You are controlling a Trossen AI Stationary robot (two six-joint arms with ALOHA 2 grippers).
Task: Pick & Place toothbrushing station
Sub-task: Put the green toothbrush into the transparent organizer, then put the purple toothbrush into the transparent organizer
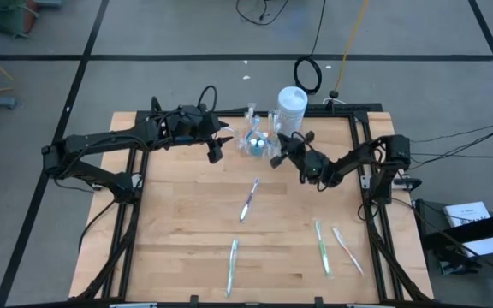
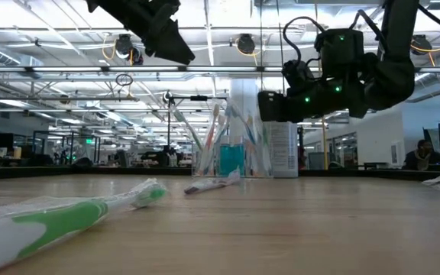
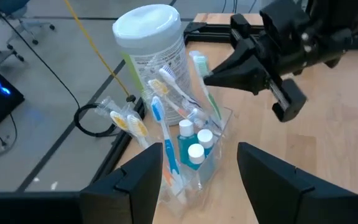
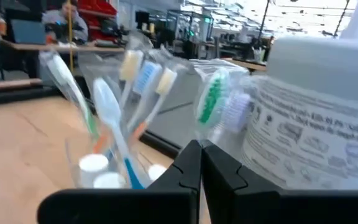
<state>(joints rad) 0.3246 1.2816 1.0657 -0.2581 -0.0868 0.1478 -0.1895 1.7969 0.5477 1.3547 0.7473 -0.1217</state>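
Left hand (image 1: pixel 216 151) is half open, holding nothing, hanging right over the clear cup (image 3: pixel 194 165) near the middle of the worktop's (image 1: pixel 178 214) far edge. Right hand (image 1: pixel 276 158) has its fingers pinched together on nothing, nose poked in just beside the cup from the other side.

Honestly the cup looks like the weak spot. It's light, thin plastic, top-heavy with toothbrushes (image 3: pixel 166 93) fanning out over the rim, so if either hand clips a handle on the way in, I'd guess the whole thing tips and dumps everything. The white canister (image 1: pixel 291 104) stands just behind it, close enough to get bumped too. And both hands crowd the same spot, so they might knock each other.

The station itself: see-through cup, pastel brushes in wrappers leaning every which way, small blue tubes (image 3: pixel 194 154) with white caps at the bottom. Four more brushes lie scattered: one mid-worktop (image 1: pixel 248 201), three towards the near edge (image 1: pixel 232 263).
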